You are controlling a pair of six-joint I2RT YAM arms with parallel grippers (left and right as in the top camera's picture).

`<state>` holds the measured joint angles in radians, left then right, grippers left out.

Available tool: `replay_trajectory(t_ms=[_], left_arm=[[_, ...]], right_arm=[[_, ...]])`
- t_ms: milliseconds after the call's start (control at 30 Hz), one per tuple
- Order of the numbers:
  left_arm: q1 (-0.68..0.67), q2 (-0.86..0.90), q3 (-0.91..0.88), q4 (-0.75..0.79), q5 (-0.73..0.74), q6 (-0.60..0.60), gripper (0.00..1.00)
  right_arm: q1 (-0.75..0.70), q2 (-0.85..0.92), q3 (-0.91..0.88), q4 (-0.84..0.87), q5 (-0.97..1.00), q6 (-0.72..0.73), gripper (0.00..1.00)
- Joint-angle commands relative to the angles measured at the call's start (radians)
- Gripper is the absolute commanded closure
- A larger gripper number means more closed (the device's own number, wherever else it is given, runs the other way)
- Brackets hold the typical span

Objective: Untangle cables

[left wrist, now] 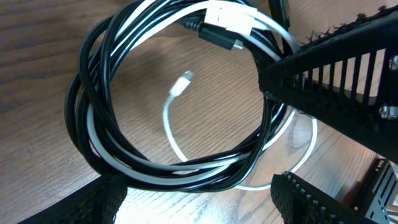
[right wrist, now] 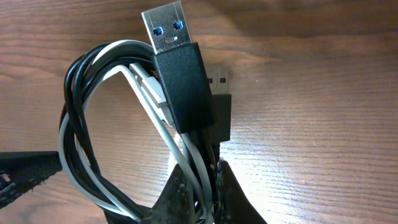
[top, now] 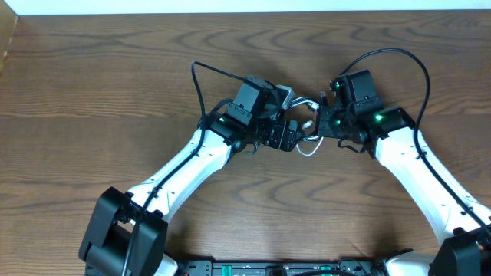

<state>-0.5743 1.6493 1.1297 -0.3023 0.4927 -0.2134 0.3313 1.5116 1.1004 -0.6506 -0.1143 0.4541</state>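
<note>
the cables [top: 305, 127] hang above the wooden table [top: 92, 77] near its centre, between the two grippers. they are wound together into one small coil [left wrist: 186, 169] of black and white cords. the right gripper [top: 324, 123] holds this coil at one side. in its wrist view its fingers [right wrist: 186, 196] are pressed together on several strands. a black usb plug [right wrist: 178, 68] with a blue insert points up above them, and a second black plug [right wrist: 219, 102] is just beside it. the left gripper [top: 291, 136] has its fingers [left wrist: 102, 202] wide apart, one at each side of the near edge of the coil. i cannot tell if they touch it. inside the loop a loose white cord ends in a small white plug [left wrist: 185, 78].
</note>
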Motion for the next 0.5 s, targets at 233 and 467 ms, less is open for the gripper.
replay_trajectory(t_ms=[233,467], left_arm=[[0.001,0.02,-0.013,0.005,-0.103,-0.009,0.21],[0.001,0.091,-0.013,0.031,-0.172,-0.01,0.21]], right_arm=[[-0.005,-0.026,0.018,0.002,-0.028,-0.015,0.99],[-0.005,-0.046,0.018,0.003,-0.066,-0.033,0.99]])
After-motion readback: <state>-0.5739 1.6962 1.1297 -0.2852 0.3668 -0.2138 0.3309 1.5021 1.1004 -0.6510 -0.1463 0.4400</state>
